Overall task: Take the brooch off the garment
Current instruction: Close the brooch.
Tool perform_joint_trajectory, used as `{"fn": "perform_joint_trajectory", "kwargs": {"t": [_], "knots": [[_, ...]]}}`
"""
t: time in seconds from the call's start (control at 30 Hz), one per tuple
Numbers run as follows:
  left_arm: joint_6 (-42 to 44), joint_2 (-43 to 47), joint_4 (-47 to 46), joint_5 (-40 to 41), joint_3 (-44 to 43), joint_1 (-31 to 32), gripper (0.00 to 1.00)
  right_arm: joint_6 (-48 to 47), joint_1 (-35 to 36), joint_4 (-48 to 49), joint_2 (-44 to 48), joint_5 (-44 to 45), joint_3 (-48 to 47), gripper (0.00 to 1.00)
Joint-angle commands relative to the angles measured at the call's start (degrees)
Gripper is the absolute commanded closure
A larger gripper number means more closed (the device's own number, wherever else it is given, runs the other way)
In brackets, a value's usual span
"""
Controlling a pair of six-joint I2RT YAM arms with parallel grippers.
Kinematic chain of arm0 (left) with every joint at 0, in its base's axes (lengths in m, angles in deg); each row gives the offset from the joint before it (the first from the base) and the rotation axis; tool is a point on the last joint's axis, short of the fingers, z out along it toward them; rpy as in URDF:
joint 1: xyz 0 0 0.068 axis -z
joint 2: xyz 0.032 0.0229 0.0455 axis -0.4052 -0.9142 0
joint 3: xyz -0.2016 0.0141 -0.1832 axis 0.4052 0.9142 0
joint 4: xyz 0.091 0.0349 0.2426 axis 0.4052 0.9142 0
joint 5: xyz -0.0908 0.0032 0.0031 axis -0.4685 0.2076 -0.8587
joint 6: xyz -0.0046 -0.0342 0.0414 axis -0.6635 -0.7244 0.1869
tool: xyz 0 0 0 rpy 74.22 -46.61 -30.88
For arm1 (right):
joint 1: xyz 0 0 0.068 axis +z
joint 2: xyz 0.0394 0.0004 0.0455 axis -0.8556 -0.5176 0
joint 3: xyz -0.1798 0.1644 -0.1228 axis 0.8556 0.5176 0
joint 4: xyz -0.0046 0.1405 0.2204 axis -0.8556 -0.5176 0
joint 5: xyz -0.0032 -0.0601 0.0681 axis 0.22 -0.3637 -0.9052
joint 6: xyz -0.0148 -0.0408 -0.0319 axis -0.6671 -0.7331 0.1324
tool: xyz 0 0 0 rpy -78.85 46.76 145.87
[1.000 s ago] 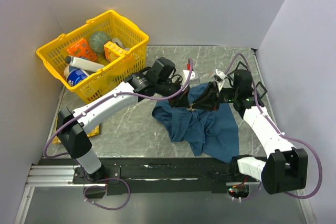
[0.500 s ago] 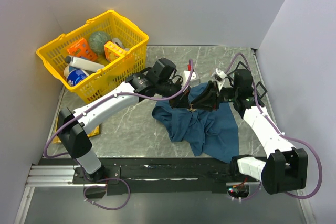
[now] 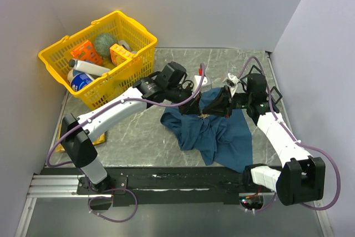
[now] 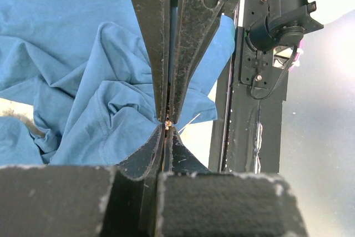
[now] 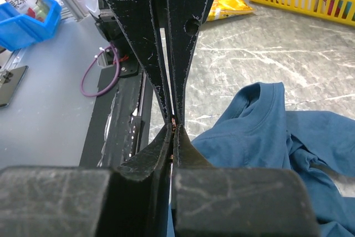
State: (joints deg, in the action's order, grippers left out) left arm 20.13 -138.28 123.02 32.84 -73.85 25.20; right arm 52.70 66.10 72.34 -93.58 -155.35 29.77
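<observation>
The two grippers meet nose to nose above the garment. The left gripper has its jaws pressed flat together, and so does the right gripper facing it, tip against tip. Right at that meeting point sits a tiny gold speck, the brooch. The blue cloth lies crumpled on the table, well below the tips. Which pair actually pinches the brooch, I cannot tell.

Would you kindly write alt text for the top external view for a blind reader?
The left tool and right tool, both shut, meet tip to tip at a small gold brooch above the crumpled dark blue garment. A yellow basket of items sits far left.
</observation>
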Motion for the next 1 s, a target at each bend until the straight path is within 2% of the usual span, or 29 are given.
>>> {"fn": "perform_joint_trajectory", "kwargs": {"t": [0.0,0.3,0.33,0.4,0.43,0.53,0.6,0.67,0.73,0.97], "knots": [[0.9,0.2,-0.8,-0.4,-2.0,0.5,0.99,-1.9,0.4,-0.1,0.5,-1.0,-2.8,1.00],[1.0,0.1,-0.5,-0.1,-2.5,0.5,0.99,0.2,0.4,3.0,1.3,-0.3,-1.7,1.00],[1.0,0.1,-0.4,0.2,-2.7,0.5,0.96,0.8,0.4,3.7,1.2,0.0,-1.5,1.00],[1.0,0.5,-0.6,1.0,-2.8,0.5,0.83,2.0,0.3,5.5,1.4,0.3,-0.9,1.00],[1.2,0.8,-0.6,1.7,-2.8,0.5,0.67,2.7,0.0,6.4,1.4,0.3,-0.7,1.00],[1.5,1.9,-1.0,2.6,-2.3,0.5,0.43,6.8,-0.7,11.3,1.4,-0.3,0.3,1.00],[1.9,2.6,-1.0,2.3,-2.1,0.5,0.39,13.3,-1.2,15.8,0.9,-1.7,1.3,1.00],[2.8,3.1,-0.5,1.1,-2.0,0.5,0.39,21.7,-2.0,24.4,0.3,-3.4,2.4,1.00],[3.1,3.4,-0.2,0.4,-2.2,0.5,0.39,26.2,-2.4,31.4,0.0,-4.0,3.9,1.00],[7.1,4.5,1.7,-3.3,-2.6,-0.2,0.37,40.5,-3.2,42.0,-1.7,-7.1,5.5,1.00]]}}
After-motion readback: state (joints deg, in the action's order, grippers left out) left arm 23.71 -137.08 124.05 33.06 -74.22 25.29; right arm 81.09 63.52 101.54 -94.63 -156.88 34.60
